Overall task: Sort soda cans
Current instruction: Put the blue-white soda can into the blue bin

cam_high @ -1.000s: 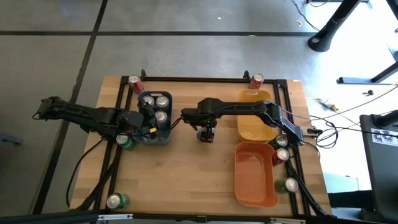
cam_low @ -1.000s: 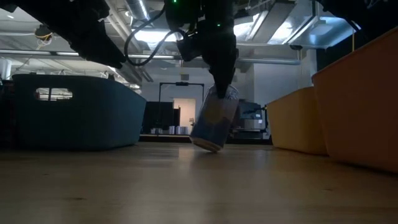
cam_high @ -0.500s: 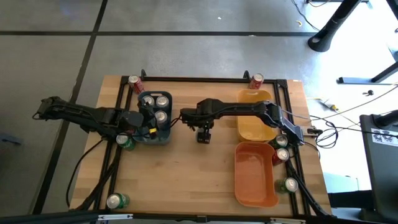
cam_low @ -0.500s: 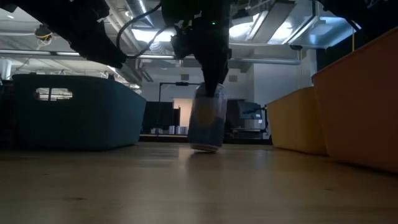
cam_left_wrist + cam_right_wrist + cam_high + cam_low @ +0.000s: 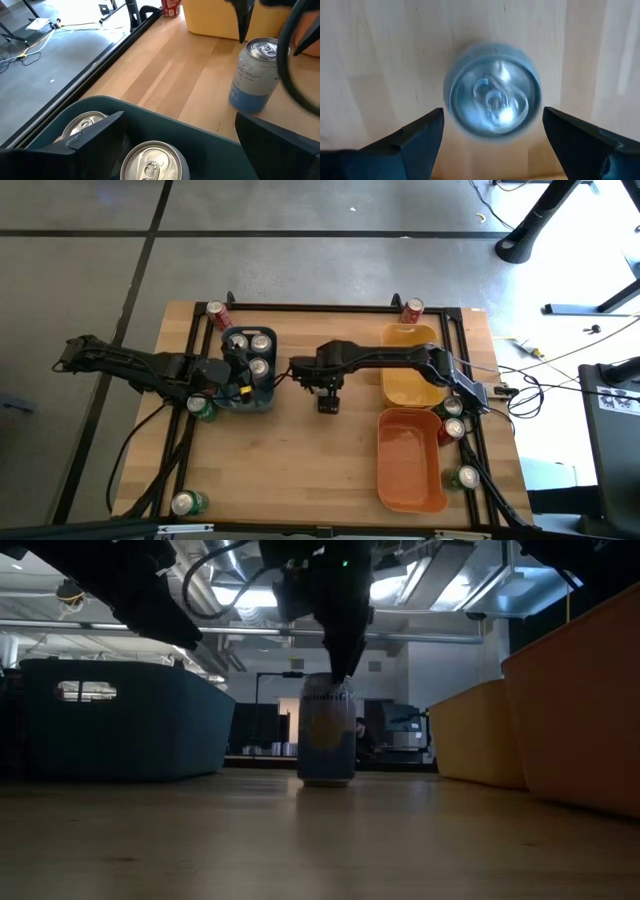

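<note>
Tilted a second ago, the silver can (image 5: 328,743) now stands upright on the wooden table (image 5: 290,470), and the right gripper (image 5: 328,398) has shifted a little toward the blue-grey bin. The table is pale planked wood with a black metal frame round its edge. On its right side sit two smooth plastic bins with rounded corners, an orange bin (image 5: 409,460) nearer the front and a yellow bin (image 5: 410,380) behind it; the blue-grey bin (image 5: 250,396) sits left of centre and holds three cans with shiny silver tops (image 5: 259,343). The right gripper hangs straight over the silver can, its dark fingers (image 5: 410,142) spread wide on either side of the round lid without touching it. The left gripper (image 5: 240,377) rests at the blue-grey bin with its fingers spread apart, looking across the can tops inside. Other cans stand along the frame: a red can (image 5: 217,314) at the back left, another red can (image 5: 412,310) at the back right, a green can (image 5: 201,408) beside the left arm, a second green can (image 5: 188,503) at the front left, and three more on the right edge (image 5: 455,428). The right arm crosses above the yellow bin.
</note>
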`<control>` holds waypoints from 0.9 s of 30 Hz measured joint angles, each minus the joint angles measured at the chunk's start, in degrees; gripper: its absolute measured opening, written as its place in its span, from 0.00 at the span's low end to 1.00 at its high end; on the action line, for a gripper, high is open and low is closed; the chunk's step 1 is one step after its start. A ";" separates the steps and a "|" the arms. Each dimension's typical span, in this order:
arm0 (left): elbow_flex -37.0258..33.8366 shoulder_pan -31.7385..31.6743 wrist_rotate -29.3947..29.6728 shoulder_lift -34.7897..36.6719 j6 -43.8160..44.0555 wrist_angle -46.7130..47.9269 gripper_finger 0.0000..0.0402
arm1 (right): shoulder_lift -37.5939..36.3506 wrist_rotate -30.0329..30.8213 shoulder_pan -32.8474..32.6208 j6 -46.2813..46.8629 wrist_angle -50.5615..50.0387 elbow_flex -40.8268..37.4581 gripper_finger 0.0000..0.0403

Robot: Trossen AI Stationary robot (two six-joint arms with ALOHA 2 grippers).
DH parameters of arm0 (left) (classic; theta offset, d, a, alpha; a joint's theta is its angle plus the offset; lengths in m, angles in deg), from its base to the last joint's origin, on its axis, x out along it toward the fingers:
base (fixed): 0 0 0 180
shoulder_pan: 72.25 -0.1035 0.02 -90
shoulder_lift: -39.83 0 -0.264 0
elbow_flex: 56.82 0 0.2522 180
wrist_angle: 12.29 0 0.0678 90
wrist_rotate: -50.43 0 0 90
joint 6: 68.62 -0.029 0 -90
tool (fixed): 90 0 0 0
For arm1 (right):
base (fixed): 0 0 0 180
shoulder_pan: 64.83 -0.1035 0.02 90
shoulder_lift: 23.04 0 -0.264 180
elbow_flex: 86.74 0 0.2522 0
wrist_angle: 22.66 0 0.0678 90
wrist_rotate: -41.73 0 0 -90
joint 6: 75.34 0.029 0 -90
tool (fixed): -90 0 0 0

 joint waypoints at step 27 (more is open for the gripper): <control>6.63 -3.30 -13.35 -25.16 -1.08 -27.43 0.89 | -43.40 9.07 -0.76 9.07 34.64 -51.67 0.84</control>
